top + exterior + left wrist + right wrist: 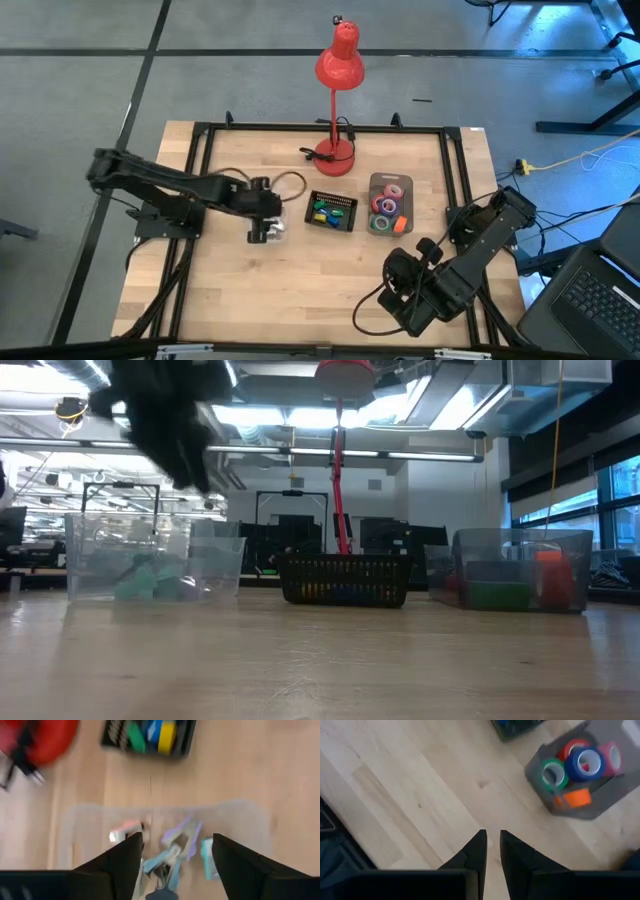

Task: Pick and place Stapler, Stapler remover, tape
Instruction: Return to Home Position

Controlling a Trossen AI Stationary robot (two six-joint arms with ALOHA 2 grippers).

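My left gripper (177,855) hangs open over a clear bin (268,232) left of the table's middle. In the bin lie teal and purple stapler removers (172,852). A black basket (330,211) at mid-table holds small green, blue and yellow things (152,732); whether they are staplers I cannot tell. A second clear bin (390,204) right of the basket holds rolls of tape (577,760) in green, red, blue and pink, plus an orange block (577,797). My right gripper (490,840) hovers slightly open over bare wood near the table's front right.
A red desk lamp (338,60) stands on its base (335,155) at the far middle, its cord trailing left. A black frame (200,140) runs round the wooden table. Bare wood (300,290) lies between the bins and the near edge.
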